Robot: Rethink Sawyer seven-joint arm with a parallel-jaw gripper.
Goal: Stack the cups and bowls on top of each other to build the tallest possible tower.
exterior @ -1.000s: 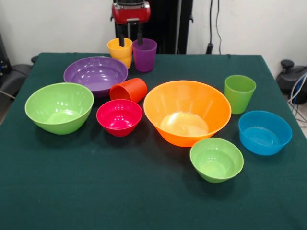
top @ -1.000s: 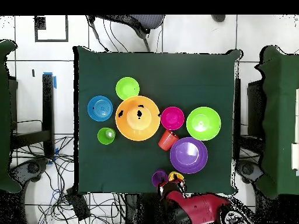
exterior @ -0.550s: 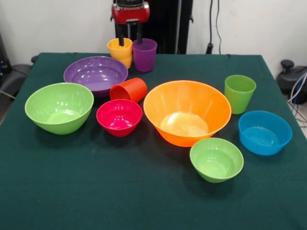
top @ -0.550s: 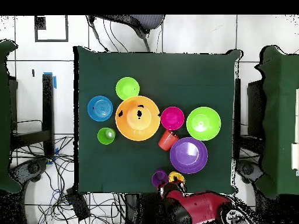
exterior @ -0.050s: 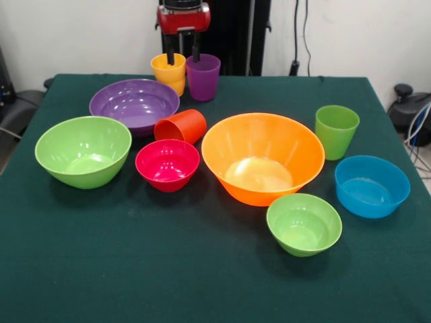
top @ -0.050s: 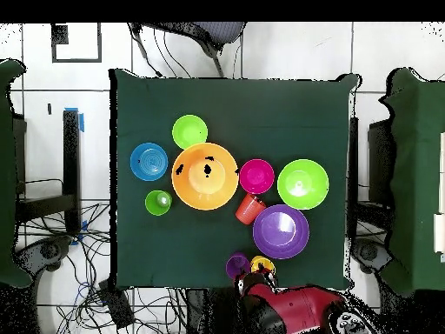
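Note:
My gripper [exterior @ -0.050s: 183,55] hangs open at the table's far edge, one finger above the yellow cup [exterior @ -0.050s: 168,73], the other above the purple cup [exterior @ -0.050s: 203,77]. Both cups stand upright, touching. The orange-red cup [exterior @ -0.050s: 180,126] lies on its side between the wide purple bowl [exterior @ -0.050s: 135,104] and the pink-red bowl [exterior @ -0.050s: 168,164]. The large orange bowl [exterior @ -0.050s: 262,158] sits mid-table, with the large green bowl [exterior @ -0.050s: 83,151] at left. The green cup [exterior @ -0.050s: 336,131], blue bowl [exterior @ -0.050s: 372,186] and small green bowl [exterior @ -0.050s: 304,223] are at right. Nothing is stacked. From above the gripper [top @ -0.050s: 252,278] is by the table's bottom edge.
A dark green cloth [exterior @ -0.050s: 202,282] covers the table, bare along its near side. Seen from above, a chair [top @ -0.050s: 204,35] stands at the top edge, cables [top @ -0.050s: 87,278] lie on the floor at left, and other green tables [top @ -0.050s: 421,174] flank the sides.
The gripper stays above the yellow and purple cups. The red arm behind it shifts very slightly in the overhead view. No cup or bowl has moved.

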